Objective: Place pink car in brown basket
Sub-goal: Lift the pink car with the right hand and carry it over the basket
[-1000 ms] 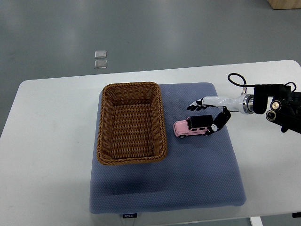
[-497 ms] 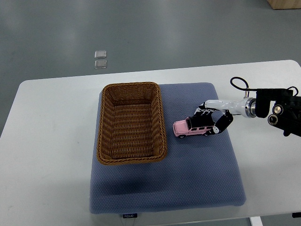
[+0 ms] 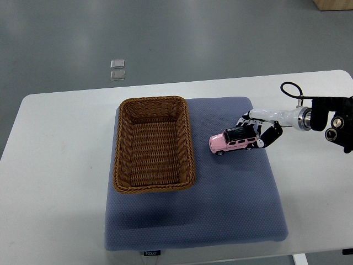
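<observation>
The pink car [image 3: 231,142] sits on the blue mat [image 3: 220,210], to the right of the brown basket [image 3: 153,144] and apart from it, its nose pointing toward the basket and slightly tilted, so it may be partly lifted, though that cannot be told for certain. It is a small boxy toy with a black roof, and it looks rigid and light, most likely hard plastic or die-cast, with smooth painted sides that could slip under a loose pinch; its wheels would let it roll if it were nudged rather than held. The sensible place to take it is across the body at the rear half, roof against one side and flank or underside against the other, which is where the right hand [image 3: 258,131] is now. The fingers [image 3: 245,122] are curled over the roof and the thumb presses at the rear end, so the hand appears clamped on the car. The right arm [image 3: 328,118] reaches in from the right edge above the white bench [image 3: 60,165]. The left arm is not in view. The basket is woven, open-topped and holds nothing, standing on the left part of the mat. Beyond the bench, two small clear squares [image 3: 117,69] lie on the grey floor [image 3: 220,38]. The carry toward the basket is judged to be the step in hand.
</observation>
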Controlling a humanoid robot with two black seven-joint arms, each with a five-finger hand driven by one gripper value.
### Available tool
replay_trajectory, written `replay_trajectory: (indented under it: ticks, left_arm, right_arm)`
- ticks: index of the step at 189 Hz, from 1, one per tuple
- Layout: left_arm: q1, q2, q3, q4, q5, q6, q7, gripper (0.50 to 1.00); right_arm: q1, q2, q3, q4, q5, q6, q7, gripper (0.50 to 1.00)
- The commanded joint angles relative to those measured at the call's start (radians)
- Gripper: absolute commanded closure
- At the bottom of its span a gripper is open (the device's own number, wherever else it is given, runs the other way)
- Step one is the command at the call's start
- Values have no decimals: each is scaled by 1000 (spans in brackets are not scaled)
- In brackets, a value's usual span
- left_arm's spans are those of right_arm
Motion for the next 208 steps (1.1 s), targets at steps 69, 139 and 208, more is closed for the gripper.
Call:
replay_trajectory:
  ticks: [69, 139, 208]
  left_arm:
    - [-4, 0, 0, -3, 0, 0, 0, 500]
    - [-4, 0, -1, 0, 0, 0, 0, 500]
    - [-4, 0, -1, 1, 0, 0, 0, 500]
  right_arm:
    - [130, -68, 0, 86, 27, 35, 2, 1000]
    - [167, -9, 5, 86, 78, 35, 24, 1000]
    - [208, 91, 6, 68, 187, 24, 39, 1000]
